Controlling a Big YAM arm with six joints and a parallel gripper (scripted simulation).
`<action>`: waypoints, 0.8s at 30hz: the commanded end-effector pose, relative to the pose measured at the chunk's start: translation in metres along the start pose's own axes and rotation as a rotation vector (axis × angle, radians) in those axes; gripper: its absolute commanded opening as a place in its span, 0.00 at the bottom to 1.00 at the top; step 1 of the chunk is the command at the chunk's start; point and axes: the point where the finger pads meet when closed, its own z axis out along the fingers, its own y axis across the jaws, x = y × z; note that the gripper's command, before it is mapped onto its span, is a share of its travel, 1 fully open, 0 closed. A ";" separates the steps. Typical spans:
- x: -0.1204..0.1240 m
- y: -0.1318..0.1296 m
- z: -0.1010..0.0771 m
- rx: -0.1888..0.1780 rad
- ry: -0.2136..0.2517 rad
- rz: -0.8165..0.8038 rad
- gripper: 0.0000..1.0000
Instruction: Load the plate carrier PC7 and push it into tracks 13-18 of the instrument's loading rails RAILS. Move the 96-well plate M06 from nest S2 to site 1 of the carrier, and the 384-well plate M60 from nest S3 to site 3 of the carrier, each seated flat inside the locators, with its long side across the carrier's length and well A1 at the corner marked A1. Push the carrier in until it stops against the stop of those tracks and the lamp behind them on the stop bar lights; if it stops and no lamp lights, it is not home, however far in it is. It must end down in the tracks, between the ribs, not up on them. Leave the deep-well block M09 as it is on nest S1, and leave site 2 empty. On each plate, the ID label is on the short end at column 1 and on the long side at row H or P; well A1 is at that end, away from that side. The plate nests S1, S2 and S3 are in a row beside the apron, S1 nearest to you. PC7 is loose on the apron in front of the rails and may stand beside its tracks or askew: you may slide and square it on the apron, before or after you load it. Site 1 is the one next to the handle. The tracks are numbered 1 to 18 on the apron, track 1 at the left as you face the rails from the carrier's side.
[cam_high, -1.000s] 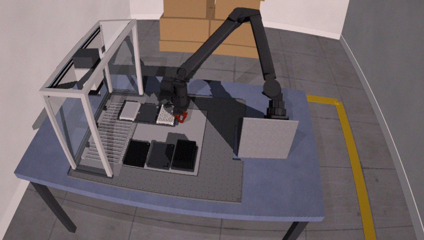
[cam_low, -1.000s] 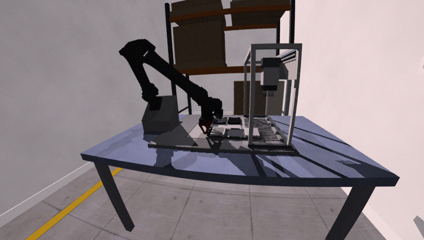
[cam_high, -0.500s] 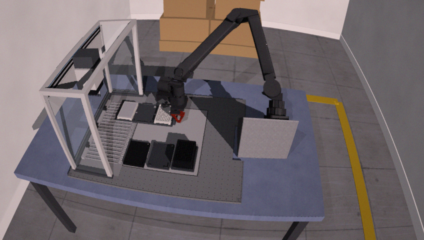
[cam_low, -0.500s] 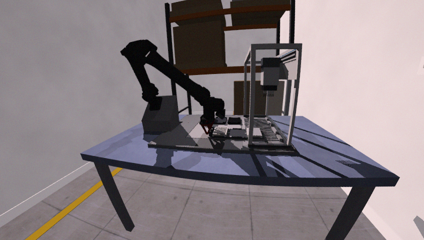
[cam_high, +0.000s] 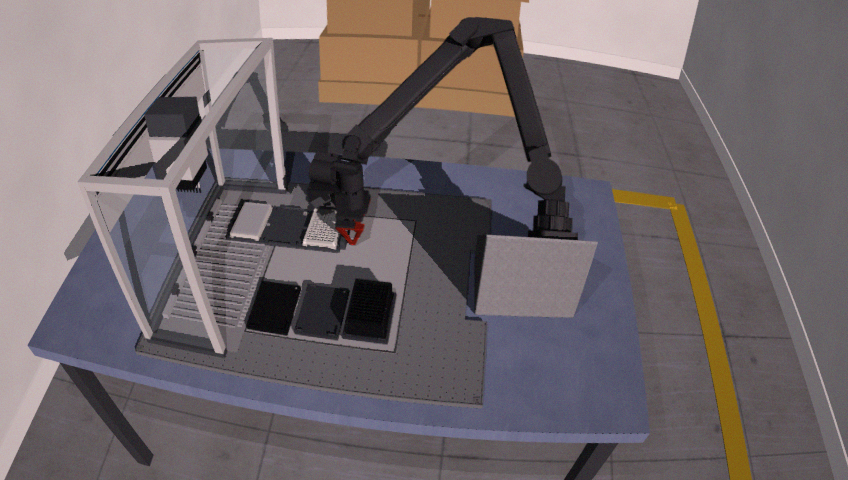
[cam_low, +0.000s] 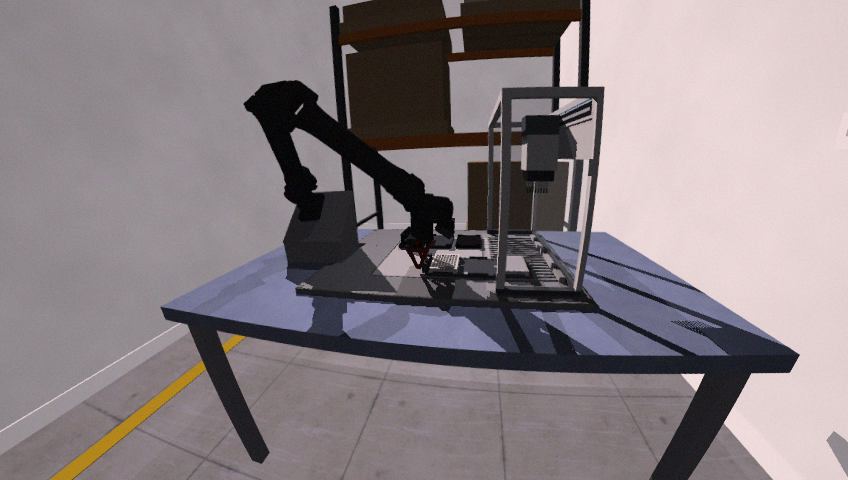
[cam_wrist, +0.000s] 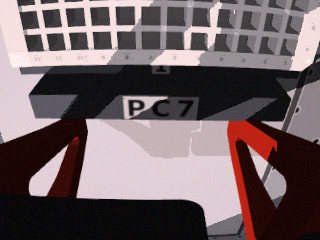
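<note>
The carrier PC7 (cam_high: 288, 226) lies on the apron at the far side, its far end at the rails (cam_high: 220, 267). The white 96-well plate M06 (cam_high: 320, 229) sits on the site next to the handle. The pale 384-well plate M60 (cam_high: 251, 220) sits on the site at the rail end, and the middle site is bare. My gripper (cam_high: 351, 233) is open and empty, low just behind the handle. In the wrist view the handle labelled PC7 (cam_wrist: 160, 99) lies just ahead of my red fingers, with the plate (cam_wrist: 160, 7) beyond it. The black deep-well block M09 (cam_high: 368, 308) sits on its nest.
Two dark nests (cam_high: 321, 309) (cam_high: 273, 306) beside the block hold no plates. The glass-walled instrument frame (cam_high: 178, 178) stands over the rails, with a pipetting head (cam_high: 172, 115) above. A grey box (cam_high: 532, 274) stands near the arm's base (cam_high: 553, 220).
</note>
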 end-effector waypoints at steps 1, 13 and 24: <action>-0.032 0.001 -0.018 0.000 -0.053 -0.003 0.80; -0.042 0.002 -0.018 0.000 -0.053 -0.007 0.80; -0.051 0.002 -0.019 0.000 -0.054 -0.008 0.80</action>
